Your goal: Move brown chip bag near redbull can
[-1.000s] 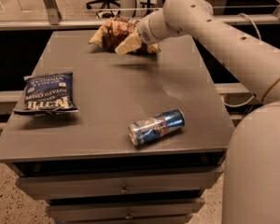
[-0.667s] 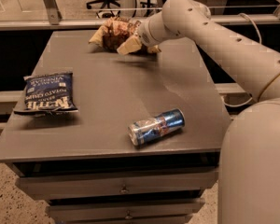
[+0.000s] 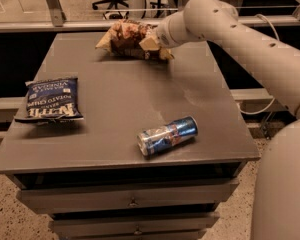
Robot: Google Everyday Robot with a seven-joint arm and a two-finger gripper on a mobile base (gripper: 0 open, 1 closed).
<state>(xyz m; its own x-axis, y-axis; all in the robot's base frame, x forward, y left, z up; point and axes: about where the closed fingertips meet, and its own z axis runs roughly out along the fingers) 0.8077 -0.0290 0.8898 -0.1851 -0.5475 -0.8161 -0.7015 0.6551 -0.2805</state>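
The tool (image 3: pixel 156 48) is at the far end of the bench (image 3: pixel 140 89), pressed against the right-hand end of the brown chip bag (image 3: pixel 124 36). Its pale tan tip overlaps the crinkled edge of the bag. Whether it is clamped on the bag or only resting against it, I cannot tell from here. The white arm (image 3: pixel 250 39) reaches in from the right, angling down and to the left, and ends at that bag.

The brown chip bag sits near the bench's back edge, a little right of centre. It is crumpled and bunched up, with its tan corner pointing left and its body stretching away from the tool on that side.

The redbull can (image 3: pixel 167 135) lies on its side close to the front edge, right of centre. It is set at a slant, with the silvery end toward the front-left and the blue end toward the back-right. It is well apart from the brown bag, with a wide stretch of grey bench top between them, and nothing touches it.

Over on the left a dark blue chip bag (image 3: pixel 51 99) lies flat at the bench's left edge. Its white lettering is upside down from where I stand. It is well apart from both the can and the brown bag.

Below the top there are drawers (image 3: pixel 130 200) stacked in the bench front. They are pushed shut, so whatever is inside is hidden. The robot's white body (image 3: pixel 282 184) fills the right-hand corner beside the bench.
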